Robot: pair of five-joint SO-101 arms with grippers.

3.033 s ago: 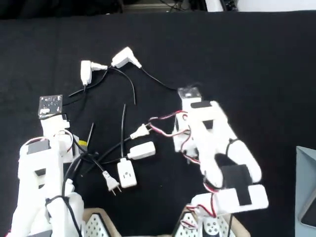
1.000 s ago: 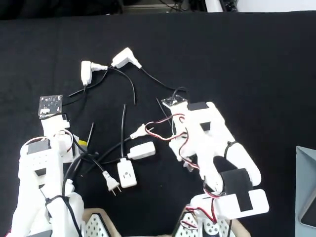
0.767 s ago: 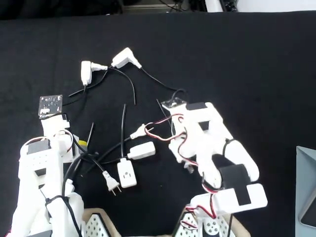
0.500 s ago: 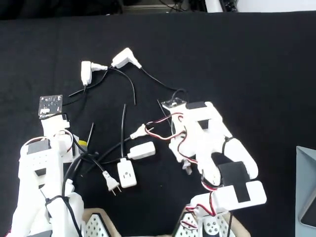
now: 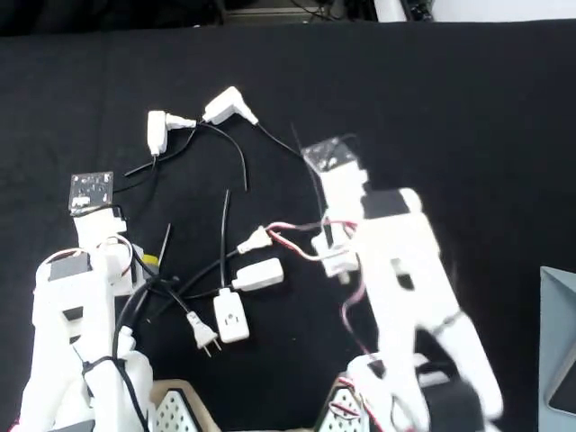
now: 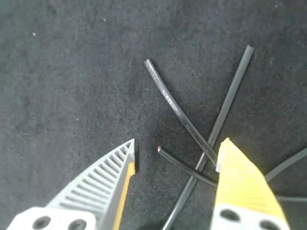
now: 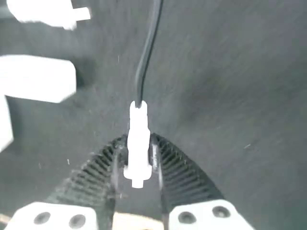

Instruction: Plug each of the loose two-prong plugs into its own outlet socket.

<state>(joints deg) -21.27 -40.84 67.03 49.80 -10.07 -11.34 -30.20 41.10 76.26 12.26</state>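
My right gripper (image 7: 137, 178) is shut on a small white plug (image 7: 139, 143), whose black cord (image 7: 148, 43) runs straight away from it. From above, that plug (image 5: 334, 262) hangs under the right arm, with its cord (image 5: 309, 180) stretched toward the far side. A loose white two-prong plug (image 5: 255, 239) lies just left of it, above a white outlet socket (image 5: 256, 273). A second socket (image 5: 231, 317) and a black-corded plug (image 5: 206, 336) lie nearer the front. My left gripper (image 6: 175, 148) is open over loose black cable ends (image 6: 177, 108) and holds nothing.
Two more white connectors (image 5: 157, 130) (image 5: 225, 106) lie at the far left with black cords trailing from them. Cords tangle beside the left arm (image 5: 72, 306). A grey box (image 5: 560, 342) sits at the right edge. The black cloth (image 5: 468, 117) is bare at the far right.
The right arm has risen and stretched toward the far side with the white plug held, pulling its cord straight. The left arm and the other plugs have stayed put.
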